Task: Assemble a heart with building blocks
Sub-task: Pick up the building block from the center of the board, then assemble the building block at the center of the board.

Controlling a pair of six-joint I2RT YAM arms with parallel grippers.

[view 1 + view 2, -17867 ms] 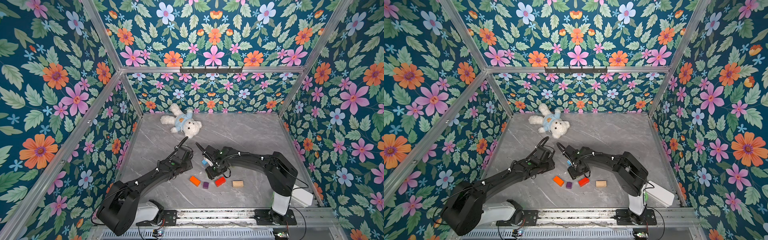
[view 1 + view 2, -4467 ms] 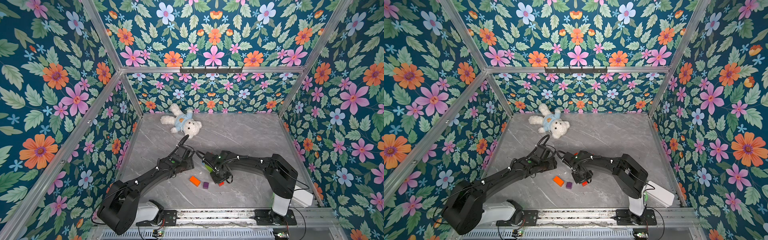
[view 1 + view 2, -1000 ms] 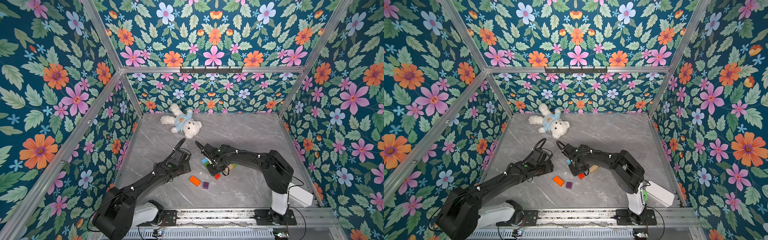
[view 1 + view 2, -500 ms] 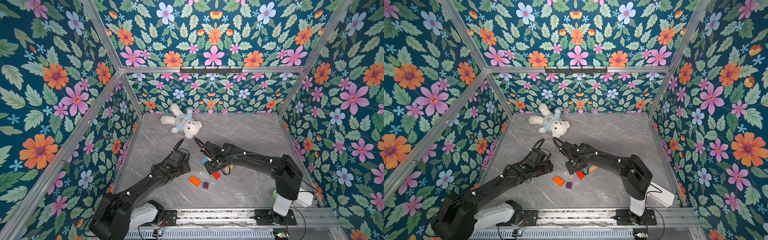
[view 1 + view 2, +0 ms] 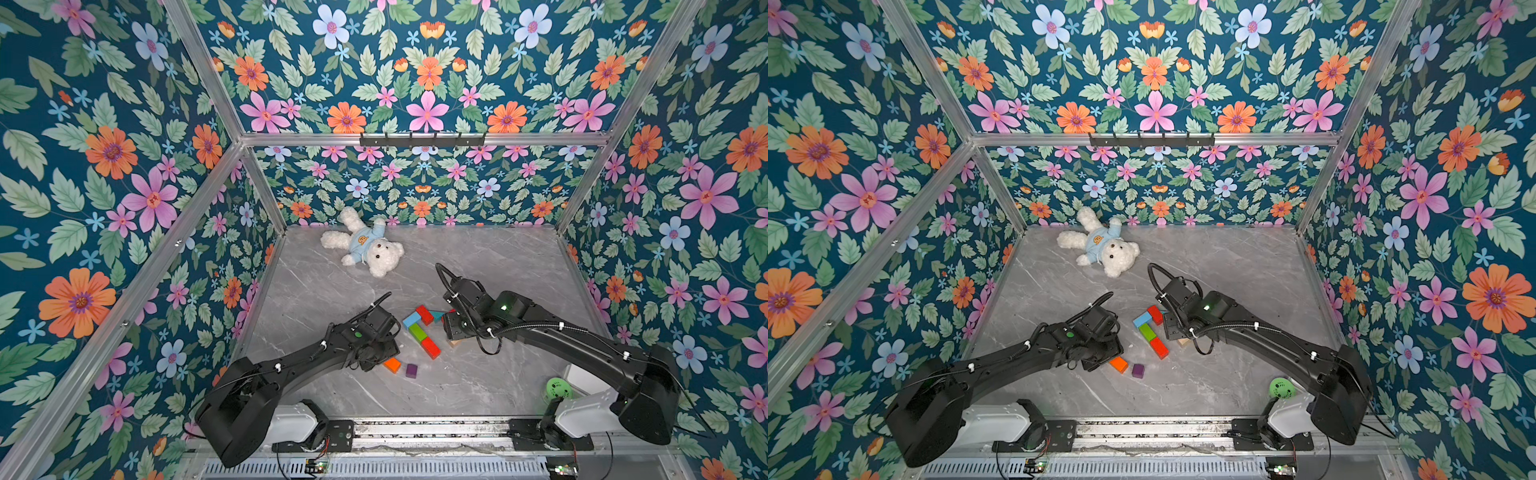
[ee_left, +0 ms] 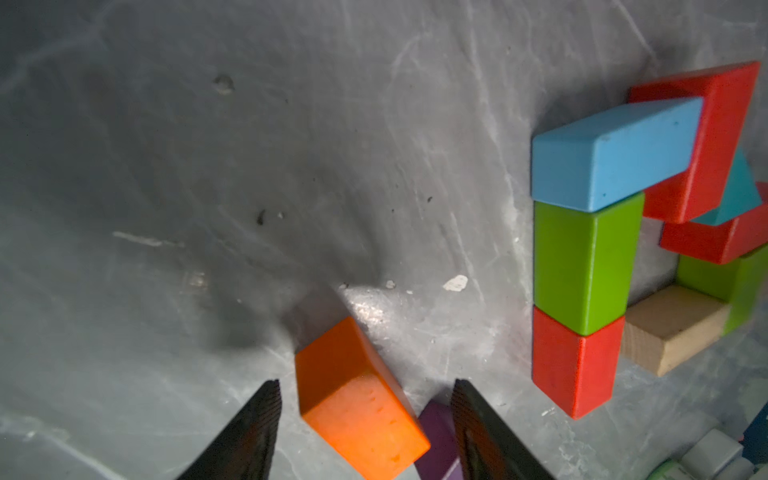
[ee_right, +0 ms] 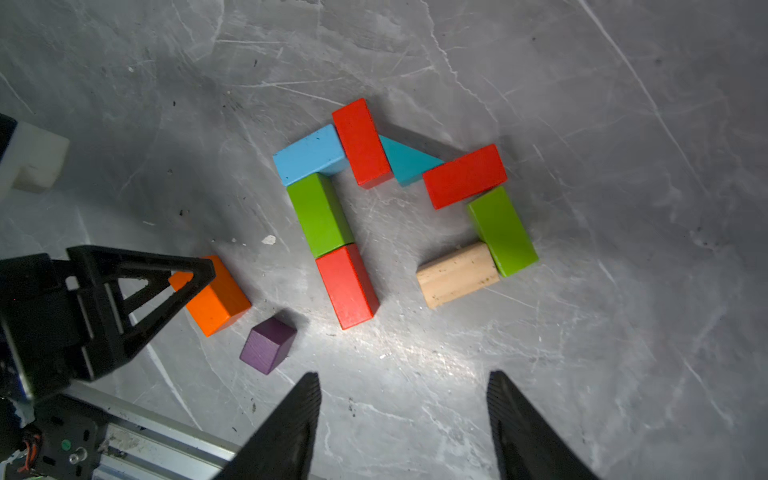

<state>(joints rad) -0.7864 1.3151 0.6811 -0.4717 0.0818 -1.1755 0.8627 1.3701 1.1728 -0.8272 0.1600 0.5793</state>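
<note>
Left gripper (image 6: 363, 384), jaws apart astride the orange brick (image 7: 216, 299), should square to its long sides before closing. Right gripper (image 7: 404, 374) hangs open, empty

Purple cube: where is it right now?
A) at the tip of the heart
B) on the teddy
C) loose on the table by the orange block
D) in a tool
C: the purple cube sits alone on the table next to the orange block, touching no other block.
</note>
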